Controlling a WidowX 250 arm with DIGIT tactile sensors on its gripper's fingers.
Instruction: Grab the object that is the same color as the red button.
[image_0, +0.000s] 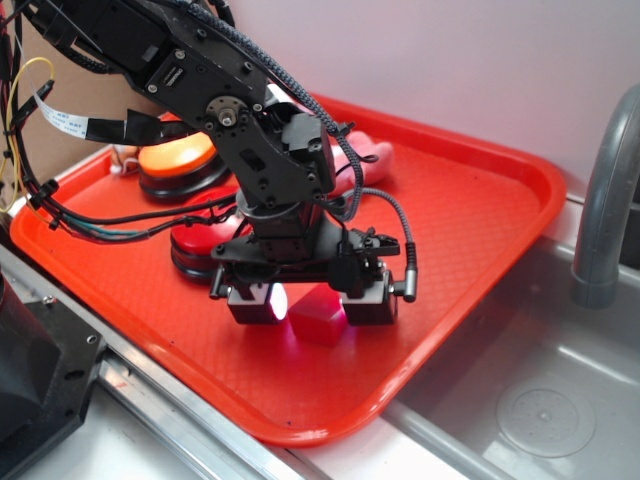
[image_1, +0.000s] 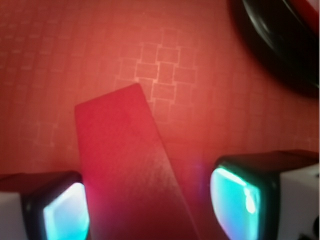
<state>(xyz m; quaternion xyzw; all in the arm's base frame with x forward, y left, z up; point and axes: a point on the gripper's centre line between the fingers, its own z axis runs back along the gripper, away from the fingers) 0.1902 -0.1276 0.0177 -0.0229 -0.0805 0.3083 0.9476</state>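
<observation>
Exterior view showed the end effector (image_0: 310, 303) lowered onto the red tray (image_0: 470, 220), its two fingers straddling the small red block (image_0: 320, 320), which sat on the tray floor near the front edge. The wrist view confirmed it: the block (image_1: 127, 170) ran between the two glowing pads (image_1: 235, 200), with the left pad close to or touching the block's side and a clear gap of tray showing on the right. So the jaws were part-way spread, around the block and not yet pinching it. The chief risk lay in the block's angle. It sat skewed to the closing line, so the pads would likely meet an edge or corner before a flat face, and the block could twist or squirt out forwards as they closed. Because one side had far less clearance, the nearer finger would probably push the block sideways across the textured tray before the other caught it, leaving a grip that was off-centre. A shallow hold on the upper part of the block could also let it slip during the lift. Just behind the arm stood the red button (image_0: 195, 245), with the orange button (image_0: 178, 160) further back; a wide swing could knock either, though both were clear of the fingers.
</observation>
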